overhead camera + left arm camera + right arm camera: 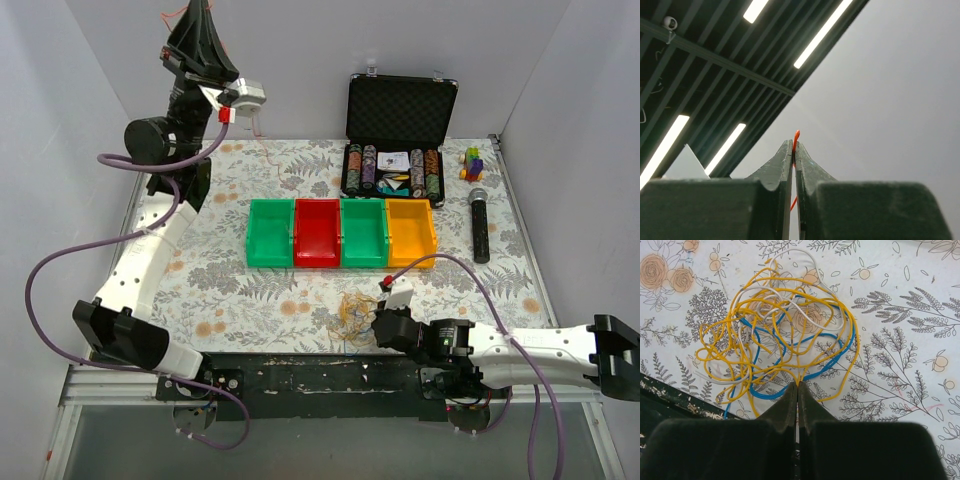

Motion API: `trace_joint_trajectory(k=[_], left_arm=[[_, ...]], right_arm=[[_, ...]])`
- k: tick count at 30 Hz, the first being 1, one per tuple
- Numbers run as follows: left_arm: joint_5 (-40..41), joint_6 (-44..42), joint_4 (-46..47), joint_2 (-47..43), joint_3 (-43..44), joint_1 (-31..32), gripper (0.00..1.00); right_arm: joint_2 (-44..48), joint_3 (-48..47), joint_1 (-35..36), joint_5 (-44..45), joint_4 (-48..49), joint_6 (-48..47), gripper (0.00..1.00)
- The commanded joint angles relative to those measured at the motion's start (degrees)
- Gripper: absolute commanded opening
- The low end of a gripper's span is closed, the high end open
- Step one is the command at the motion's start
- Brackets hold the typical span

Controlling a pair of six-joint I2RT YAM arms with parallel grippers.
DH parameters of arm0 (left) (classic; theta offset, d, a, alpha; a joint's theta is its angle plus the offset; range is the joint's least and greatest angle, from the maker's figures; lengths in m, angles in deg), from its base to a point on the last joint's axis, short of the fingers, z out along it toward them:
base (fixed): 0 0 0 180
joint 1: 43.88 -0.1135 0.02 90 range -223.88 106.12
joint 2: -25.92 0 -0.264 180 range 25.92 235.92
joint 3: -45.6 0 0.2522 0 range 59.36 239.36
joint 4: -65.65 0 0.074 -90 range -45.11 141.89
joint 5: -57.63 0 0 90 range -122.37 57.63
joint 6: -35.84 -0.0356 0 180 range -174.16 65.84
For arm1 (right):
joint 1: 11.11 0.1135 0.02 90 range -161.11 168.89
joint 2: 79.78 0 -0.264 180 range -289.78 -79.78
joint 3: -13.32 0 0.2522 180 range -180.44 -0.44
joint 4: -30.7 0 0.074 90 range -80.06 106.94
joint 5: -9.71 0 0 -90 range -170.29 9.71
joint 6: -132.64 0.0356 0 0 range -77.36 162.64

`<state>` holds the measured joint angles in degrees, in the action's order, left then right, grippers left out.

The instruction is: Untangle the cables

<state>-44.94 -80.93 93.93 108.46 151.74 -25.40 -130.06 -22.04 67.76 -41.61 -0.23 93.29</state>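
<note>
Cables (352,310): a loose knot of thin yellow, blue and white strands. It lies on the desk (230,290) near its near edge, centre-right, in front of the bins.
Right hand (383,322): low over the desk, just right of the knot. Its fingers are pressed together at the knot's near rim, pinching what looks like a yellow strand (740,365).
Left hand (200,12): raised high at the far left, well apart from the knot, tips pointing up. It is pressed together on an orange strand (796,136), whose end pokes out above the tips.
Step in hand: as I judge it, one strand is already out and hangs free from the left hand, while the other hand pinches at the knot.
Doing it well: hold the anchor low and firm and pull slowly along the strand's own line. Ease off if the whole knot starts to lift.
Risk: the wire is very thin and too fine to follow in the top view. A hidden snag could tighten loops instead of freeing them.
Near edge: a black rail (330,375) runs between the arm bases.
Desk surface: a flat cloth printed with flowers and ferns, likely giving light wire little grip.
Middle: a row of four bins, green (270,235), red (317,235), green (363,232) and orange (411,235).
Far: an open black case (398,100) of poker chips, a microphone (480,225) to its right, and small coloured blocks (472,163).
Room: plain pale walls on three sides. The left wrist view shows a dark slatted ceiling with strip lights.
</note>
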Motion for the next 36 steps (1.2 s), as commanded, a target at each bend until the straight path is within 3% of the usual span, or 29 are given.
trace_joint_trajectory(k=[1, 7, 20, 31, 36], left_arm=[[-2.2, 2.0, 1.6, 1.6, 6.8, 0.0, 0.00], [-2.9, 2.5, 1.2, 3.3, 10.7, -0.1, 0.00], [-0.1, 2.0, 3.2, -1.9, -2.2, 0.0, 0.00], [0.1, 0.2, 2.0, 0.1, 2.2, -0.1, 0.00], [-0.2, 0.2, 1.7, -1.2, 0.2, -0.1, 0.00]], right_arm=[[-1.2, -0.5, 0.5, 1.2, 1.5, 1.1, 0.01], [-4.4, -2.2, 0.7, 1.2, 2.5, -0.3, 0.01], [-3.4, -2.5, 0.8, 1.4, 2.0, -0.8, 0.01], [-3.3, -2.5, 0.8, 1.1, 1.6, -0.7, 0.01], [-3.5, -2.6, 0.8, 1.1, 1.6, -0.8, 0.01]])
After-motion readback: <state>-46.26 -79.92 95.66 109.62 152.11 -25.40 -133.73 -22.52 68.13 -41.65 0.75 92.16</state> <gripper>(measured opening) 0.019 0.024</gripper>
